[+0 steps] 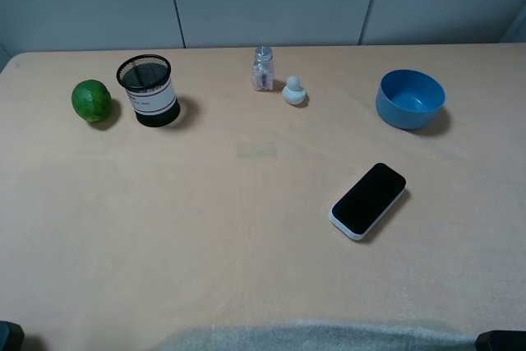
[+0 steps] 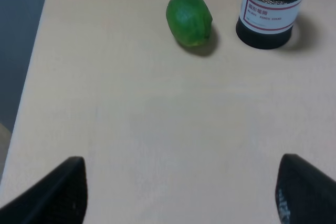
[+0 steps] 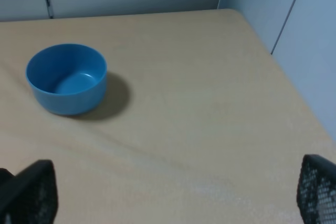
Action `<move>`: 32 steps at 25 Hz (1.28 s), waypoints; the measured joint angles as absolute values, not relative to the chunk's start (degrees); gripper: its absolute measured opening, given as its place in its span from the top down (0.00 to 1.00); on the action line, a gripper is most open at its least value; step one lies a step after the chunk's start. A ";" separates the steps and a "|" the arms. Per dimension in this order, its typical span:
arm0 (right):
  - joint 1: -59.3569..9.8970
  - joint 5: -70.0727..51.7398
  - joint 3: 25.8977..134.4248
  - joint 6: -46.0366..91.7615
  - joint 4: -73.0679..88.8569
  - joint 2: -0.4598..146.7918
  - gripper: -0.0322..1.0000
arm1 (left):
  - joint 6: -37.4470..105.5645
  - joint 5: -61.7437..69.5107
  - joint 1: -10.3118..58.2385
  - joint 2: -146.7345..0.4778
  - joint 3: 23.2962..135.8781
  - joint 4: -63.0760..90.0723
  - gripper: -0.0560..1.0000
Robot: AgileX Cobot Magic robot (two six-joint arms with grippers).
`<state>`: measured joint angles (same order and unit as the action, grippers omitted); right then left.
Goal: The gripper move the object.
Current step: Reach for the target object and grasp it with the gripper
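Blue bowl (image 1: 410, 99) sits upright, mouth up, w/ round rim level.

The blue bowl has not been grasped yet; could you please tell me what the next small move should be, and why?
Probably ease the right gripper forward toward the blue bowl. Its jaws stand wide open with nothing between them, and the bowl sits upright, empty and well ahead of them, on that arm's side of the table.

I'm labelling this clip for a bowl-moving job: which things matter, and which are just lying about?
Job: round blue plastic bowl; right gripper, open, facing it.
Lying about: green lime, black mesh pen cup, small glass shaker, white duck figurine, black-screened phone.
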<state>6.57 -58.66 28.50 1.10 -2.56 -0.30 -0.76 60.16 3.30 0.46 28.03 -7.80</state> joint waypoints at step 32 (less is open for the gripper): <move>6.57 -58.66 28.50 -0.43 -2.18 -0.30 0.30 | -0.76 60.16 3.30 0.46 28.03 -7.80 0.19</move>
<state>6.57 -58.66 28.50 -0.43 -2.18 -0.30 -0.76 60.16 3.30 0.46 28.03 -7.80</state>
